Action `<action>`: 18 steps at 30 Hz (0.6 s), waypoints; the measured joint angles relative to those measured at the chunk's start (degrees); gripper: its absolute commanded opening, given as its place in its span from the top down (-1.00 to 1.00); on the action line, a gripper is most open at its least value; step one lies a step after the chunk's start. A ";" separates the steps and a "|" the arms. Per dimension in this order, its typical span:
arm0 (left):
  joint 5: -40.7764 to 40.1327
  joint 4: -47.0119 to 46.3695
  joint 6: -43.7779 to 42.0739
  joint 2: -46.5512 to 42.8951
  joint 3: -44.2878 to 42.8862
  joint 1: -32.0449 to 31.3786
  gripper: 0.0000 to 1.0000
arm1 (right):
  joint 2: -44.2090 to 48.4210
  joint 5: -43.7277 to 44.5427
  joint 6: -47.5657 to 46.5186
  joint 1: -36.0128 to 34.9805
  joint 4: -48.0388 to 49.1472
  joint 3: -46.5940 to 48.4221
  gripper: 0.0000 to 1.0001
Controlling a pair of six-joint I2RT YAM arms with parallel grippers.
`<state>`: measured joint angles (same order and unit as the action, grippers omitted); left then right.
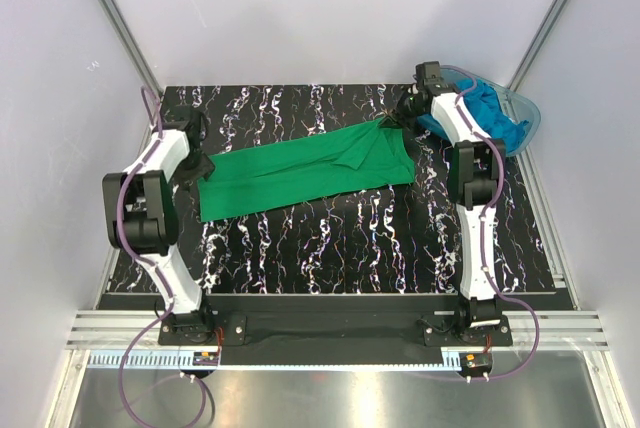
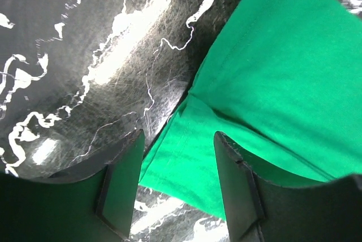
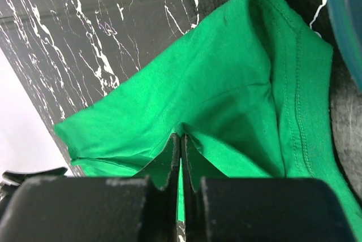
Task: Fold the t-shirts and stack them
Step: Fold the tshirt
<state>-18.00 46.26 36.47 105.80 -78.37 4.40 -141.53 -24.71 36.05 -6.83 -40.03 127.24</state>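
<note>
Nearest in the overhead view, both arm bases at the bench [image 1: 330, 248] edge, arms reaching to opposite ends of the green t-shirt [image 1: 300, 173], spread as a long band across the middle, probably drawn out flat to ready it for a fold. Farther right, blue t-shirts [image 1: 490, 108] heaped in the clear tub [image 1: 528, 118], apparently waiting their turn; no stack begun yet. From the left wrist, left hand [image 2: 178, 180] with fingers well apart, straddling the shirt's hem corner without pinching it, holding nothing, seemingly to leave this end lying flat on the marbled surface. From the right wrist, right hand [image 3: 181, 154] closed tight on a pinch of green fabric near the sleeve seam, just beside the tub rim, likely to keep that end under control or carry it over.
</note>
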 measured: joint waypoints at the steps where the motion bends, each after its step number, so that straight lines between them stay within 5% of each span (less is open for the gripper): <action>1: 0.13 -0.09 -0.26 -0.83 0.11 0.00 -0.12 | -0.24 -0.07 0.09 0.00 0.17 0.15 0.85; 18: 14.38 -7.67 -5.62 -10.75 13.84 -3.21 0.05 | -8.17 -1.27 -0.35 0.02 -4.37 15.78 0.06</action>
<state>-3.62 38.59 30.85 95.04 -64.53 1.19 -149.71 -25.98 35.70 -6.81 -44.40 143.02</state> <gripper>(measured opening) 0.479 0.439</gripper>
